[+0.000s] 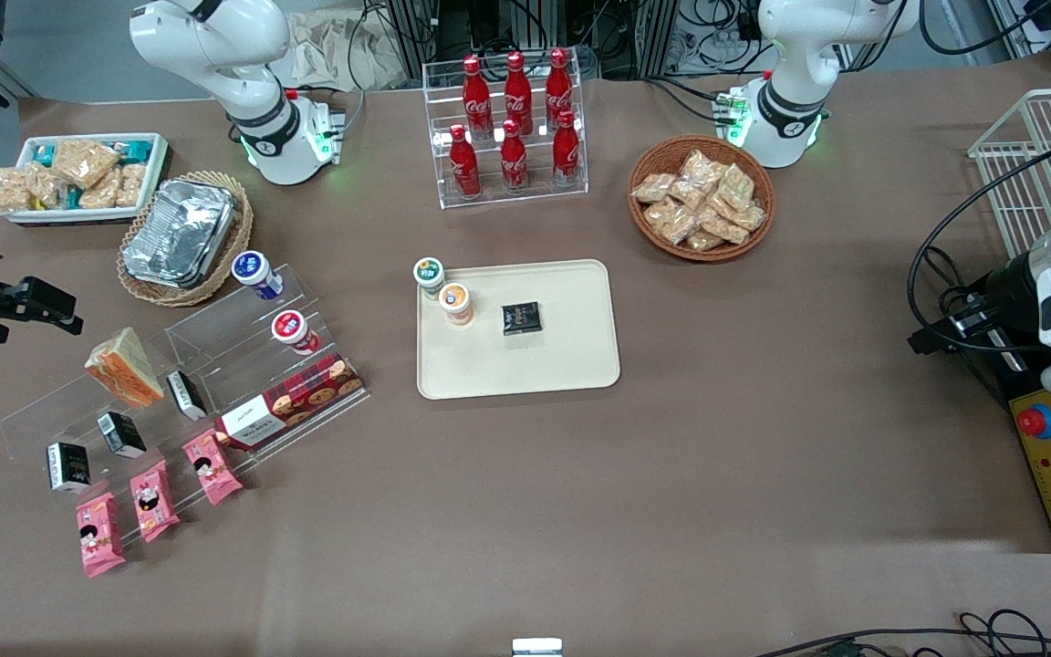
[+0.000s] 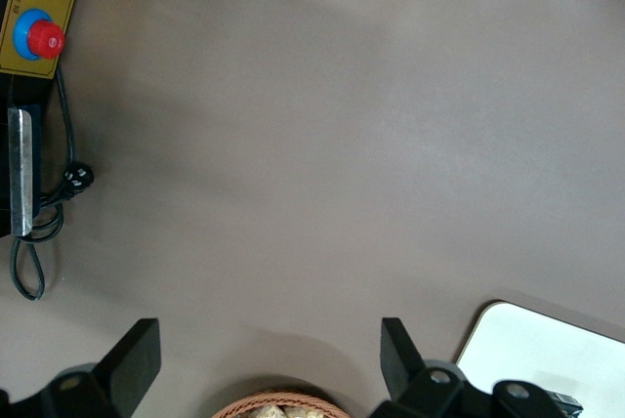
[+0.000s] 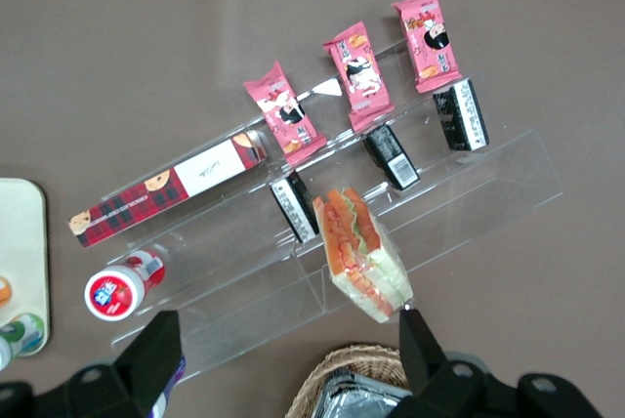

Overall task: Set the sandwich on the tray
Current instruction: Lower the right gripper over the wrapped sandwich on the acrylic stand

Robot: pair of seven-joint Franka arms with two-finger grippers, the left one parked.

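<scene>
- The sandwich (image 1: pixel 124 367) lies at the left of the front view, on a step of the clear acrylic riser (image 1: pixel 215 347), well apart from the tray (image 1: pixel 580 365) at centre frame.
- The gripper (image 3: pixel 288 359) hangs above the riser, fingers (image 3: pixel 156 345) spread apart and empty.
- Judged step: approach before pickup. Next, the gripper must descend and straddle the wedge without knocking the small black packets (image 3: pixel 391 156) beside it.
</scene>
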